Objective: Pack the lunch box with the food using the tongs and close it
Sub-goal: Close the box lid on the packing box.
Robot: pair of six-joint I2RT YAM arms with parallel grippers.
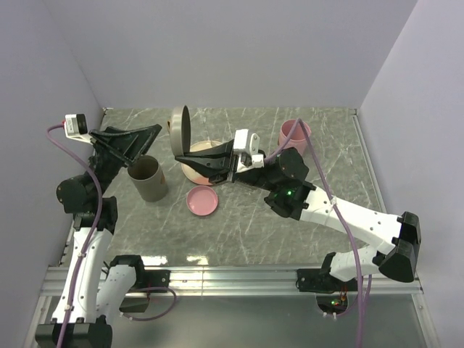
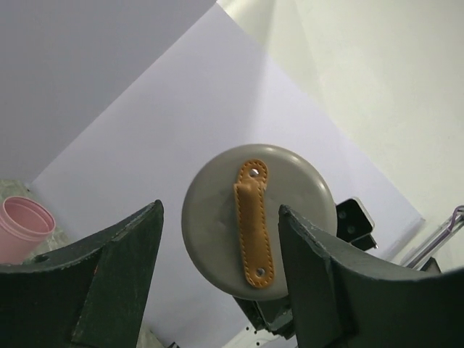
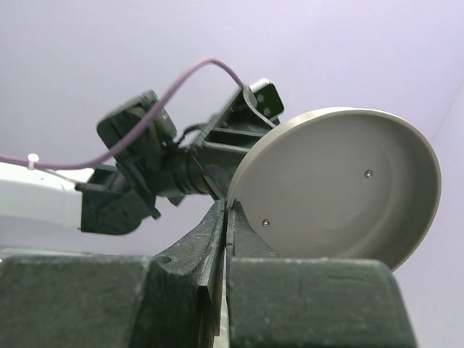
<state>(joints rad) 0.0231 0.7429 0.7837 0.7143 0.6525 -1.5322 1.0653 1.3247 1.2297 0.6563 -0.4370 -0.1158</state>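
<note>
My right gripper (image 1: 180,161) (image 3: 228,206) is shut on the rim of the lunch box's round grey lid (image 1: 180,130) (image 3: 341,188) and holds it upright above the table. The lid's outer face (image 2: 217,232) carries an orange leather strap (image 2: 254,225). My left gripper (image 1: 152,138) (image 2: 220,210) is open, level with the lid and just left of it, its fingers either side of the strap face. The grey cylindrical lunch box (image 1: 148,177) stands below the left gripper. The tongs and the food are out of view.
A pink-and-cream plate (image 1: 191,174) lies partly under the right gripper. A small pink dish (image 1: 202,201) sits in front of it. A pink cup (image 1: 293,134) (image 2: 22,228) stands at the back right. Walls close in the table on three sides.
</note>
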